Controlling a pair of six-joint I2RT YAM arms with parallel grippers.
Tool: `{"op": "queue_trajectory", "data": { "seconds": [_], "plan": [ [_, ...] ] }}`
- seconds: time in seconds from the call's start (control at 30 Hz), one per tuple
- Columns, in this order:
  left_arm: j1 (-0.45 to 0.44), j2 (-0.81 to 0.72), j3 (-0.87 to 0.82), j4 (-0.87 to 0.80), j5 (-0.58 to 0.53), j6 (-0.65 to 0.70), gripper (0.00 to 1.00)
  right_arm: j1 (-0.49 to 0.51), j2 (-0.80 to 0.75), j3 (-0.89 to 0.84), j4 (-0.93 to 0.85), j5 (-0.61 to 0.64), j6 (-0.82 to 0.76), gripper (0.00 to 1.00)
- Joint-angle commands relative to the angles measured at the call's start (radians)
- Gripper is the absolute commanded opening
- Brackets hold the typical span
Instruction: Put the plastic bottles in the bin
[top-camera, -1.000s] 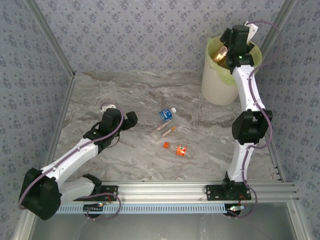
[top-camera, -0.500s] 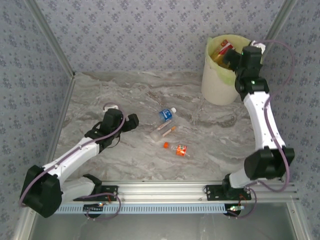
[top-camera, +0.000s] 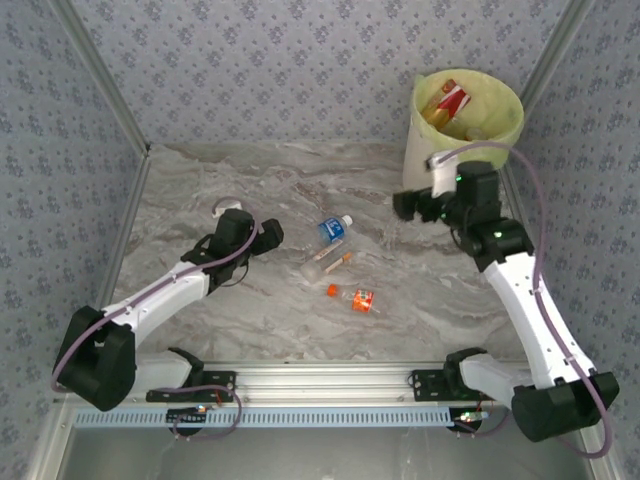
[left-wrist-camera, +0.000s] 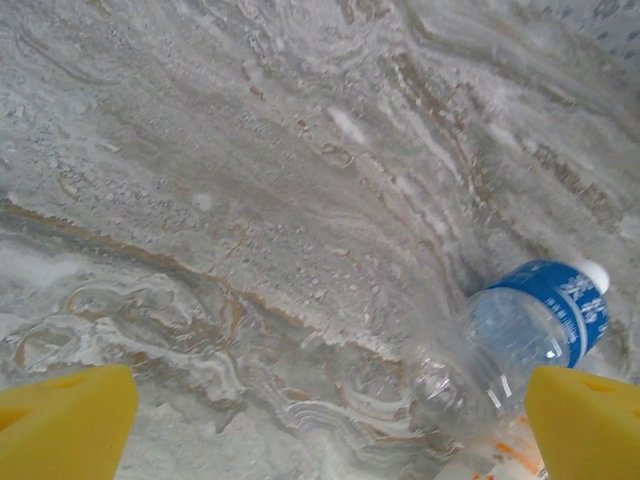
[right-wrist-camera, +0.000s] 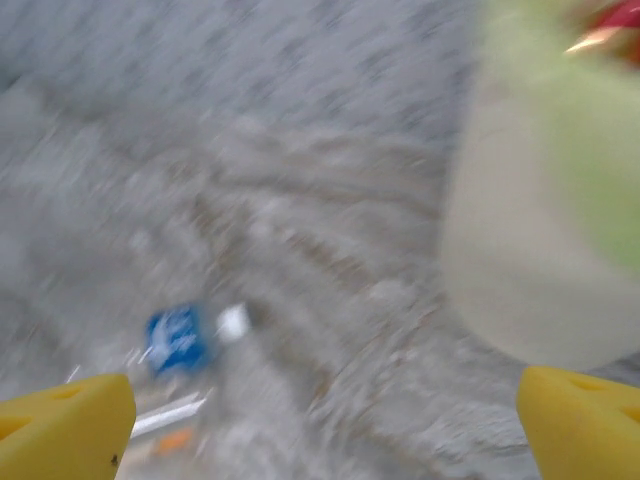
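Three plastic bottles lie mid-table: a blue-labelled one (top-camera: 333, 228), a clear one with an orange cap (top-camera: 325, 262) and an orange-labelled one (top-camera: 357, 299). The bin (top-camera: 432, 170) stands at the back right with several bottles (top-camera: 448, 102) inside. My left gripper (top-camera: 267, 238) is open, low and just left of the bottles. In the left wrist view the blue-labelled bottle (left-wrist-camera: 525, 330) lies by my right finger, beyond the open left gripper (left-wrist-camera: 328, 425). My right gripper (top-camera: 407, 205) hangs open and empty in front of the bin. Its blurred view shows the blue-labelled bottle (right-wrist-camera: 178, 338) ahead and the bin (right-wrist-camera: 530, 230) on the right.
The marble table (top-camera: 250, 180) is walled by patterned panels with metal corner posts (top-camera: 105, 90). An aluminium rail (top-camera: 330, 380) carries both arm bases along the near edge. Bare tabletop stretches behind and left of the bottles.
My right arm has swung from over the bin down and left to hang above the table in front of it, jaws open and empty. My left gripper has crept right, closer to the bottles.
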Motion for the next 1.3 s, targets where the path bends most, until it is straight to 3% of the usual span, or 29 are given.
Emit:
{"op": "queue_trajectory", "data": {
  "seconds": [0.0, 0.17, 0.53, 0.63, 0.93, 1.13, 1.27],
  "plan": [
    [0.006, 0.005, 0.024, 0.025, -0.012, -0.042, 0.99, 0.125, -0.009, -0.053, -0.191, -0.062, -0.171, 1.00],
    [0.004, 0.008, 0.029, 0.008, -0.027, -0.061, 0.99, 0.265, 0.024, -0.126, -0.195, -0.132, -0.216, 1.00],
    [0.005, -0.026, -0.012, -0.006, -0.090, -0.083, 1.00, 0.577, 0.241, -0.178, -0.218, -0.082, -0.469, 1.00],
    [0.005, -0.027, -0.018, -0.007, -0.094, -0.091, 0.99, 0.592, 0.312, -0.167, -0.223, -0.062, -0.484, 0.99],
    [0.005, -0.045, -0.040, -0.016, -0.116, -0.096, 1.00, 0.568, 0.477, -0.159, -0.157, 0.160, -0.365, 0.98],
    [0.006, -0.049, -0.044, -0.019, -0.124, -0.085, 0.99, 0.525, 0.532, -0.191, -0.101, 0.089, -0.333, 0.89],
    [0.005, -0.051, -0.044, -0.030, -0.138, -0.067, 1.00, 0.536, 0.596, -0.212, -0.111, 0.127, -0.382, 0.81]
  ]
}}
